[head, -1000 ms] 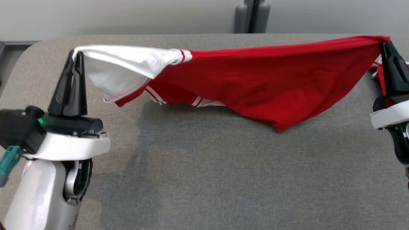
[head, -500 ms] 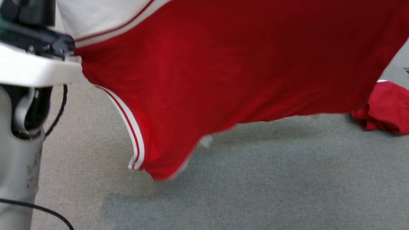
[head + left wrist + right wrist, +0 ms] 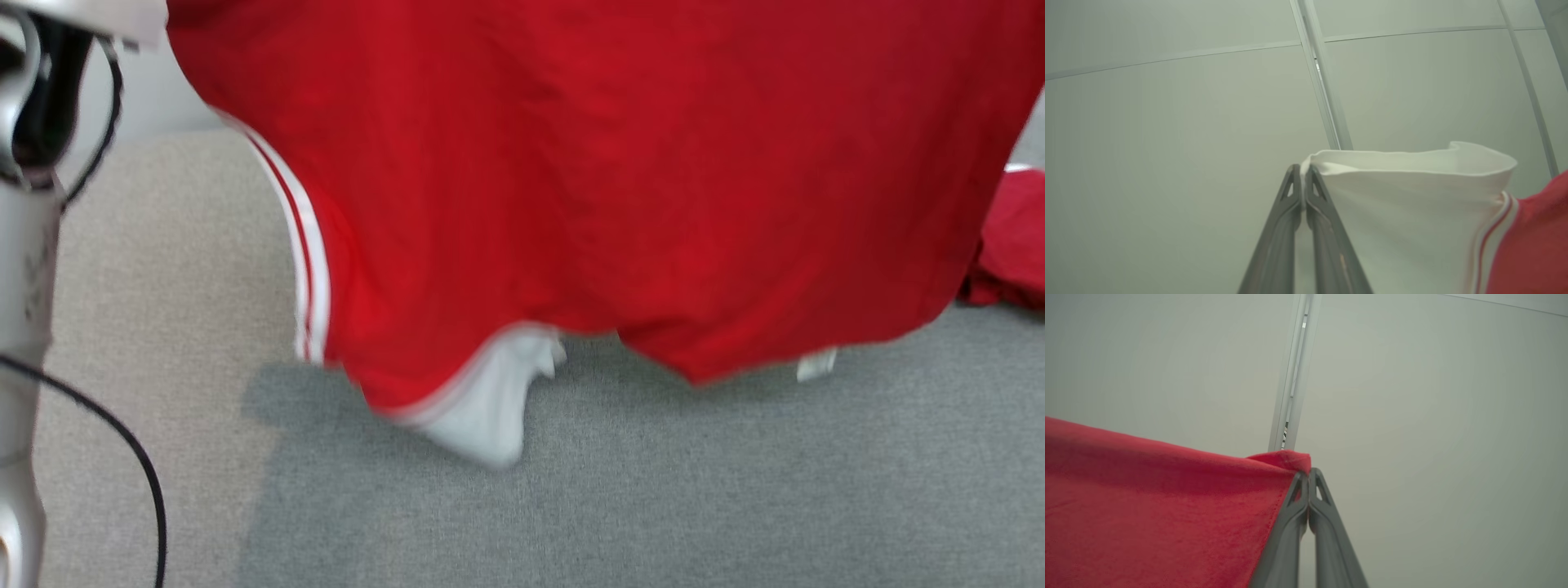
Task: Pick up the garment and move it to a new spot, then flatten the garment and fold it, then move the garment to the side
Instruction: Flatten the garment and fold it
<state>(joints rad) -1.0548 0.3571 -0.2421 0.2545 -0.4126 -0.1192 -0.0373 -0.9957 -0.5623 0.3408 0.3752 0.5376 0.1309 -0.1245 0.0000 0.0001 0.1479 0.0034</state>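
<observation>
Head view: garment [image 3: 612, 180] hangs as a red sheet below both end effectors. Its lower hem and a white sleeve are near the tabletop [image 3: 653, 506]; blur hides whether they touch.

Left wrist view: left end effector [image 3: 1303, 173] pinches the white sleeve's rim, cloth running off toward the other end effector.

Right wrist view: right end effector [image 3: 1309, 473] pinches a red corner, top edge drawn taut away from it.

Judgement: the two grips are set high and well apart so the garment's own weight spreads it, ready for laying flat. Folding not yet begun.
</observation>
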